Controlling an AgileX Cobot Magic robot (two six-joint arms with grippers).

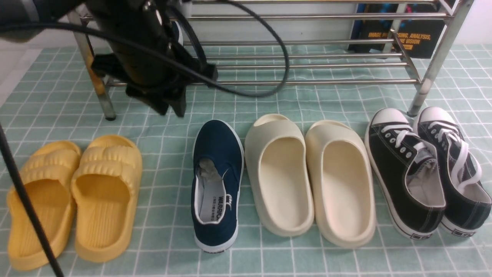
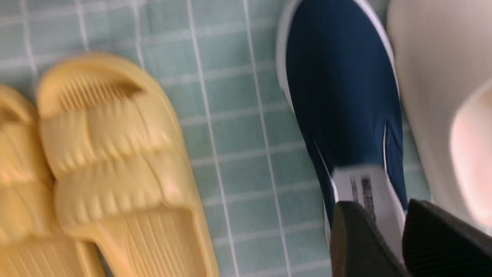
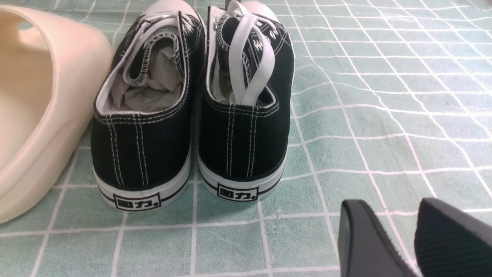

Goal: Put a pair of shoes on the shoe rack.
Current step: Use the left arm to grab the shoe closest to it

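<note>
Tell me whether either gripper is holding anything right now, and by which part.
Nothing is held. The left gripper hangs open, clear of the navy shoe, and the right gripper is open over the cloth.

The left arm (image 1: 134,50) hid the left end of the shoe rack (image 1: 307,81), whose top ran past the front view's edge. Blur in the left wrist view made the insole print of the navy shoe (image 2: 338,96) unreadable.

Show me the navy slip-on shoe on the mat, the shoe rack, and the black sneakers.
navy slip-on shoe (image 1: 221,152), front view, on its toe upper.
shoe rack (image 1: 307,82), front view, on its lowest front rail.
black sneakers (image 1: 388,169), front view, on the left sneaker's canvas side.
</note>
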